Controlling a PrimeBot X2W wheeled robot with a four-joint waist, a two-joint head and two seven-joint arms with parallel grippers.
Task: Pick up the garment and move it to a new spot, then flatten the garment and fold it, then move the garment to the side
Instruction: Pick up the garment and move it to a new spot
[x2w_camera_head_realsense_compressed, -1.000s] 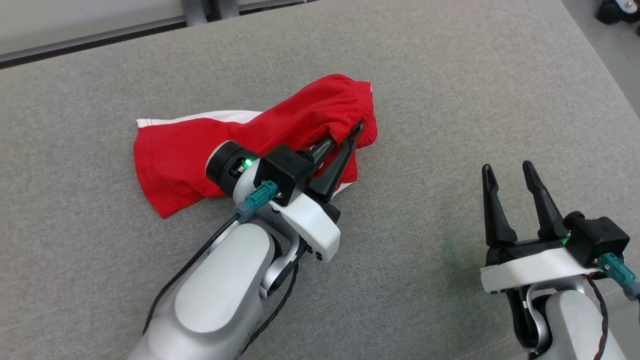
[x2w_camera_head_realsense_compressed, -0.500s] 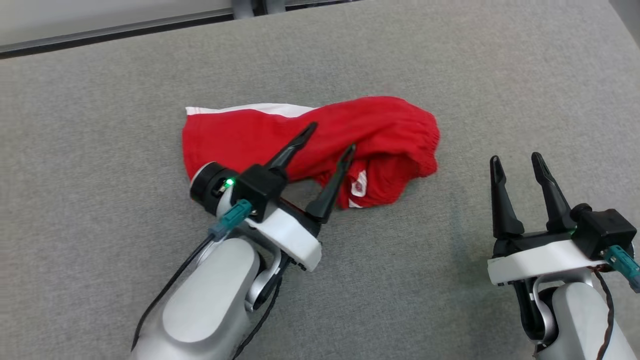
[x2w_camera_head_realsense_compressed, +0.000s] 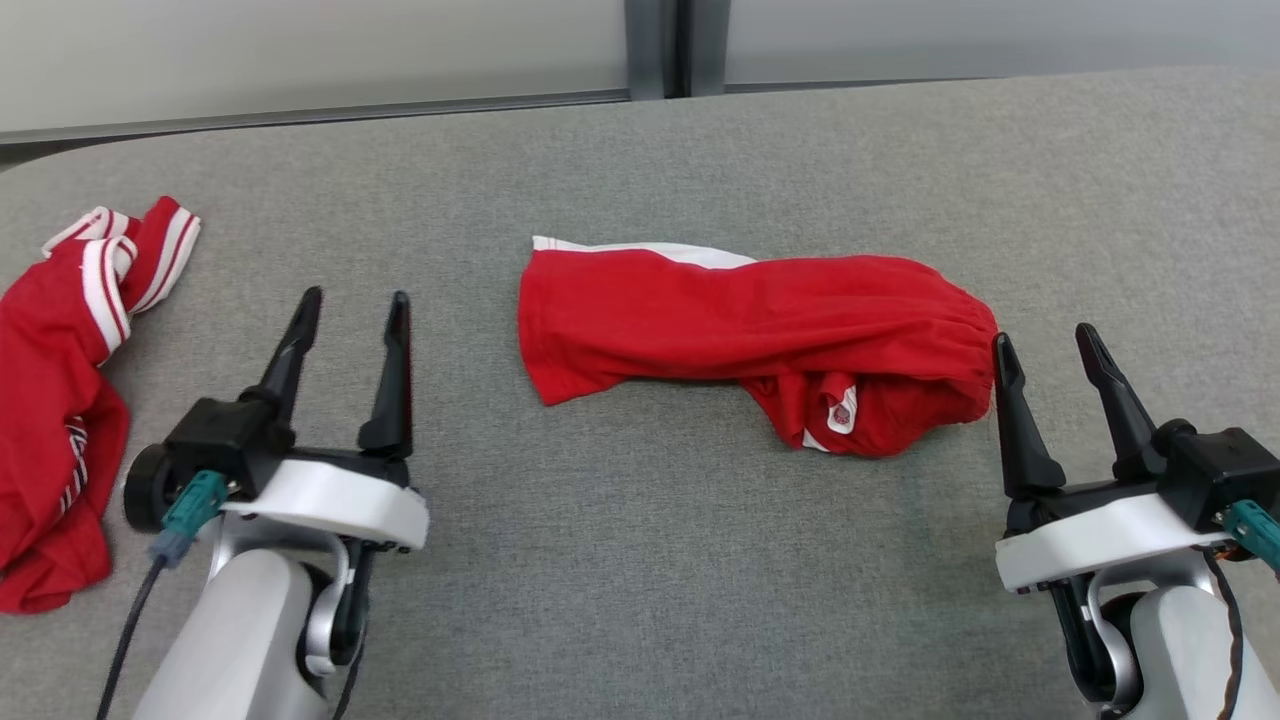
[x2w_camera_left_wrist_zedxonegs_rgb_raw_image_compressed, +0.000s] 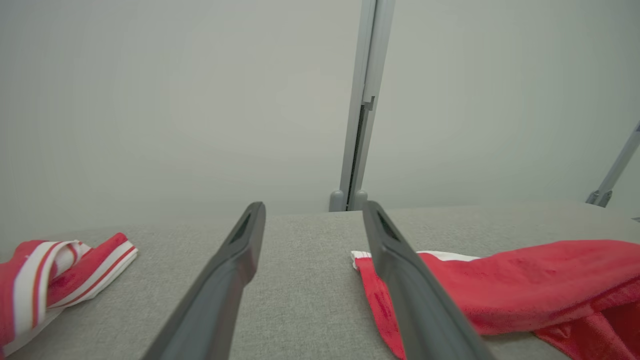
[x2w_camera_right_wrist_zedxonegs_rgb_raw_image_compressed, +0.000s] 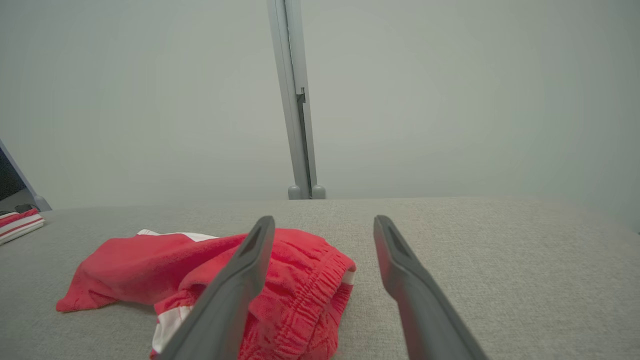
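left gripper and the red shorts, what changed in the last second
The left gripper let go of the red shorts: a second ago its jaws were shut on the waistband, then they opened, and it has drawn back to the lower left, apart from them. The head camera swung too, which shifts the shorts in view. The right gripper stayed open and empty.

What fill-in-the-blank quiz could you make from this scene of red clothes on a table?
The crumpled red fabric garment with white trim lies on the ____ cloth-covered table.
The left end effector is ____, holding nothing.
The right end effector stands just off that garment's ____ end in the head view.
A second red garment with white stripes lies at the table's ____ side.
Missing words: grey; open; right; left.
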